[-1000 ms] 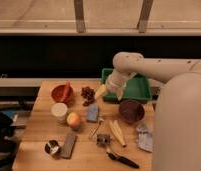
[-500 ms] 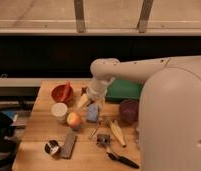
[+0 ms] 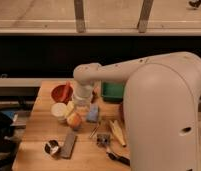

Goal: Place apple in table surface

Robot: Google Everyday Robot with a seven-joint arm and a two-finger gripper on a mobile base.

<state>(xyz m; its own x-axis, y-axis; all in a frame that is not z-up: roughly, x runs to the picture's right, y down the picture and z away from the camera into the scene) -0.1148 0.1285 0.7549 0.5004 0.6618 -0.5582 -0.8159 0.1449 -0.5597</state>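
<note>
The apple (image 3: 74, 121), yellow-orange with a red blush, sits on the light-brown wooden table surface (image 3: 39, 131), just right of a white cup (image 3: 58, 110). My gripper (image 3: 72, 112) hangs down from the white arm up behind the apple. I cannot tell whether it touches the apple. The arm reaches in from the right and hides part of the table's middle.
An orange-red bowl (image 3: 61, 93) stands behind the cup and a green bin (image 3: 113, 90) at the back. A blue item (image 3: 93, 114) lies right of the apple. A dark block (image 3: 69, 144), a small round can (image 3: 52, 147), a yellow item (image 3: 116, 133) and a black utensil (image 3: 118, 158) lie nearer the front.
The arm has swung left from over the green bin, past the table's middle, and the gripper has neared the apple. The apple has stayed in place.
</note>
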